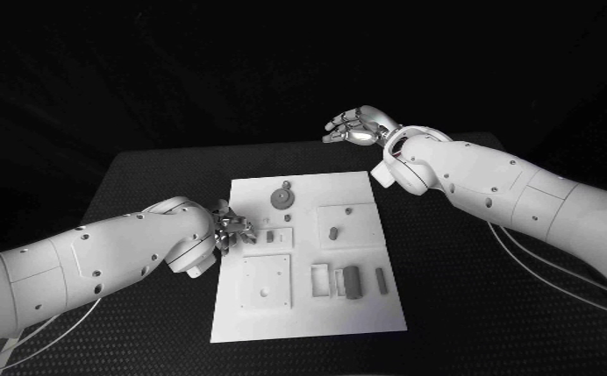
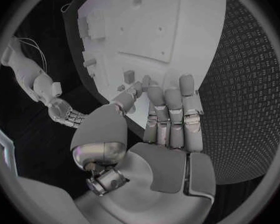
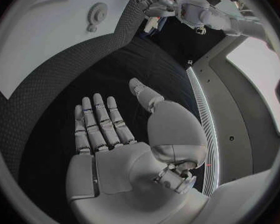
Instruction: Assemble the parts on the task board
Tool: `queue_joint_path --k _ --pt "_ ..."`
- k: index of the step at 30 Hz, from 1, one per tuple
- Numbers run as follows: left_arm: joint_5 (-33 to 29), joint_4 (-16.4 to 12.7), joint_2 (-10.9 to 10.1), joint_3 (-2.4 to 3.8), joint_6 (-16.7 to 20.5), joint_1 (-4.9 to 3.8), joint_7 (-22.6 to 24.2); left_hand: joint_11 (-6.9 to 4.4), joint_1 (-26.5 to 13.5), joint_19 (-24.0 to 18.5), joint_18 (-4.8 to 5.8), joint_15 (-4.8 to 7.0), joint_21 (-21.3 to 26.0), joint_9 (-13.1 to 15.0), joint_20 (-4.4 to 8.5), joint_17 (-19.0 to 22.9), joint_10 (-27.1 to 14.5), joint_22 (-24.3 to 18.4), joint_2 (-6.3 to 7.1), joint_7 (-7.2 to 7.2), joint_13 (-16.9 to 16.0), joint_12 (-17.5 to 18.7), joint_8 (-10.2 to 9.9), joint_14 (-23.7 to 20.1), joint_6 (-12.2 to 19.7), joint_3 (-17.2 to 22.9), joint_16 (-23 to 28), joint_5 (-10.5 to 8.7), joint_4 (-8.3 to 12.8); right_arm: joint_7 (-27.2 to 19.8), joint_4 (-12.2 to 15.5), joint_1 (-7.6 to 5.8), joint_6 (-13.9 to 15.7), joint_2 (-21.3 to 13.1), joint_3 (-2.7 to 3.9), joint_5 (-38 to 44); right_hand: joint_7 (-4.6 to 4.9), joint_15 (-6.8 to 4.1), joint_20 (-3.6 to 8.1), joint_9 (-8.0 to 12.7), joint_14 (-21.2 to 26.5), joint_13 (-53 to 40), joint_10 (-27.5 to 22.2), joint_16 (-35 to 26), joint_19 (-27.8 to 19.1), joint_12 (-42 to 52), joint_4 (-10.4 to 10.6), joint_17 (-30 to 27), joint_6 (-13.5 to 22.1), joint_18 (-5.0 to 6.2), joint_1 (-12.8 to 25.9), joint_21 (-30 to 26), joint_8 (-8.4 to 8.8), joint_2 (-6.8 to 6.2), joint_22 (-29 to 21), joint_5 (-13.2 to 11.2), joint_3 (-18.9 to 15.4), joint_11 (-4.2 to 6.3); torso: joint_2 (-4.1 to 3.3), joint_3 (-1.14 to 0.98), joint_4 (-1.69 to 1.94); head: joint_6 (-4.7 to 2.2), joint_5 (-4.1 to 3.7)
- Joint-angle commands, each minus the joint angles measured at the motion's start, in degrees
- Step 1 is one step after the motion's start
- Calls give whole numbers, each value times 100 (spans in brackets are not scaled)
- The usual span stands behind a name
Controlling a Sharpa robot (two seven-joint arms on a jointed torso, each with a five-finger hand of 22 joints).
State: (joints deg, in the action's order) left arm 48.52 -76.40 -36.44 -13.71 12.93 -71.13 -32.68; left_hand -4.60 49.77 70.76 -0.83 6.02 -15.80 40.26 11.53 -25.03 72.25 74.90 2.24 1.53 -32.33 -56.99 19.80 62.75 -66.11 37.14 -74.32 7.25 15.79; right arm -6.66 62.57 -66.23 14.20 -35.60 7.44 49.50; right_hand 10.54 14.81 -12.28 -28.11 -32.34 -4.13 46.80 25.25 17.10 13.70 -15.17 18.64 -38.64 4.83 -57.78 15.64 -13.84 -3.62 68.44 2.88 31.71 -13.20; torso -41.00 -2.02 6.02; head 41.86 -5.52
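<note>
The board (image 1: 310, 258) lies in the middle of the table (image 1: 152, 174), its long side running away from the robot. On it sit several parts: a gear (image 1: 281, 196) near the far edge, a small peg (image 1: 332, 232) in a square panel to the right of centre, and upright blocks (image 1: 346, 280) grouped in the near right area, with a flat plate (image 1: 267, 282) to their left. The gear appears seated on its post and the blocks look to stand in or by their slots, though whether any is fully home cannot be told.

The left hand (image 1: 232, 230) is at the board's left edge, about halfway along, its fingers over the edge near a small rectangular recess (image 1: 274, 237). In the left wrist view its fingers (image 2: 171, 109) are bent in towards the thumb and close together, tips reaching onto the board beside a small part (image 2: 129, 75); I cannot tell whether anything is pinched between thumb and fingers.

The right hand (image 1: 360, 126) is raised beyond the board's far right corner, well apart from it. The right wrist view shows its palm flat and fingers (image 3: 99, 119) spread, holding nothing.

By my judgement the task is partway: some pieces look placed, and the left hand seems to be working a small part at the left edge, with the remaining pieces yet to be seated.
</note>
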Motion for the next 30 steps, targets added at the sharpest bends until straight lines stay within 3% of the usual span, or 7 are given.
queue_joint_path --k 1,16,30 --pt "130 -8 17 2 102 2 109 -10 292 2 37 16 -28 21 23 -5 -27 116 -292 2 -5 37 20 22 -16 -2 -32 4 38 -53 2 2 -65 4 2 -1 367 18 -23 6 -35 6 35 -33 20 -29 34 -7 30 -84 58 -27 -26 -5 8 -12 11 3 1 -2 2 2 -5" --pt "285 -11 29 2 121 17 145 -12 303 6 37 14 -32 22 21 -6 -19 116 -314 1 -6 40 22 31 -19 -9 -36 -24 44 -53 8 2 -69 -4 2 -5 367 18 -23 7 -35 8 37 -34 21 -33 40 -9 31 -84 65 -31 -27 -3 12 -12 9 3 3 0 3 -3 1" --pt "308 16 50 2 -98 36 93 -14 310 8 36 13 -34 23 21 -7 -14 116 -323 0 -6 41 23 36 -22 -13 -39 -33 48 -40 5 2 -90 -11 2 -6 367 18 -24 8 -33 9 40 -37 20 -38 46 -11 31 -84 71 -35 -29 -2 16 -12 7 3 0 -1 1 6 -13"
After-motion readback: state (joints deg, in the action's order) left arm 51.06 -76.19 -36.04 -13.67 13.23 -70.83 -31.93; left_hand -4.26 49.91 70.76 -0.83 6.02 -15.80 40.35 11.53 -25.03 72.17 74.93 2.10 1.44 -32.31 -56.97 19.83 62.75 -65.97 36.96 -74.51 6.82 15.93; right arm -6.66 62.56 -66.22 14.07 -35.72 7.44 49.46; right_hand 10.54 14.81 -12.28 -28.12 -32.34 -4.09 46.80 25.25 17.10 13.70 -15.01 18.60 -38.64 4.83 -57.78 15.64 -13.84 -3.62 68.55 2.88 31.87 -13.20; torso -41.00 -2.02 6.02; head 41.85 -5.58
